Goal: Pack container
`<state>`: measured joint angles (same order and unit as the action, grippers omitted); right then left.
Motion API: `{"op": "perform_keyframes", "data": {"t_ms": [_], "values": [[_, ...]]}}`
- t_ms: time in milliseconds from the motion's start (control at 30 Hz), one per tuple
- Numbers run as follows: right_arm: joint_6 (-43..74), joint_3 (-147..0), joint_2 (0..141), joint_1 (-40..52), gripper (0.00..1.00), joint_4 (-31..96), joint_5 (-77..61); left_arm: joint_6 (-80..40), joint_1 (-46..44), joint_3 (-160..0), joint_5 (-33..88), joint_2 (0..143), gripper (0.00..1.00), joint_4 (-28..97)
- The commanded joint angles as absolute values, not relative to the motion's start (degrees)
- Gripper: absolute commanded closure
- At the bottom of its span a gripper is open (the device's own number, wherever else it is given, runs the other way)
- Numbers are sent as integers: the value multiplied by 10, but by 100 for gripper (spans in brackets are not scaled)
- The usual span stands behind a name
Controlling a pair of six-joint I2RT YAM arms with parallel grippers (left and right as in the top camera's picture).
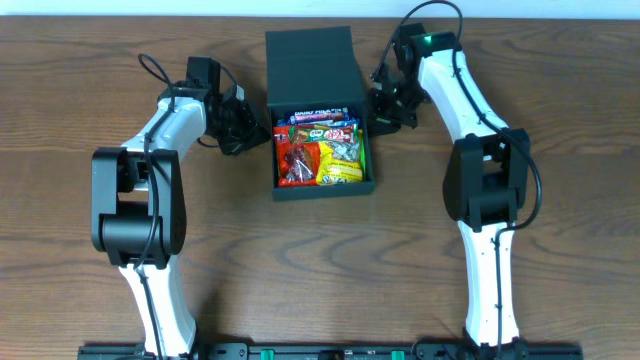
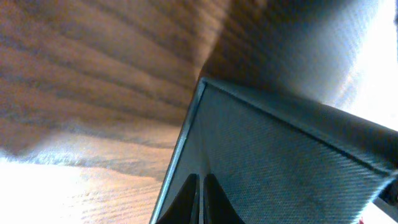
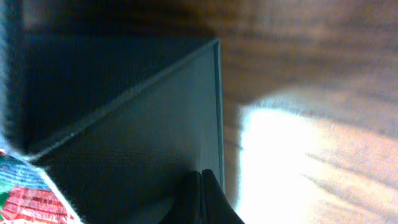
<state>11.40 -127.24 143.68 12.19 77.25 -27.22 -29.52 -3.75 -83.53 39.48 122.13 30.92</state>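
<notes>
Overhead sharp and even; wrist views blurred, glare on table (image 3: 292, 143).

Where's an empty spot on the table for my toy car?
Free: bare table in front of the box, between the left arm and right arm, and outside each arm. Crowded: both sides of the box, where the left claw and right claw sit close.

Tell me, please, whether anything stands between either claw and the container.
Nothing visible does. The left claw, shut, sits close beside the container on one side wall, and the right claw, shut, close beside the opposite wall. The flap lid lies open behind the snacks.
</notes>
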Motion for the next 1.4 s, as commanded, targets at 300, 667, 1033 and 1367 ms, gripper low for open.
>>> {"op": "perform_keyframes", "data": {"t_ms": [300,667,1033,1367], "values": [[81,-1276,1430,175,99,813,-313,-246,-45,-845,420,1222,94,347],[89,-1276,1374,110,99,736,-224,-218,-4,-856,261,1132,94,280],[107,-1276,1411,74,99,613,-279,-289,14,-868,299,1215,94,187],[133,-1276,1459,75,99,569,-349,-279,3,-1068,342,1356,94,295]]}}
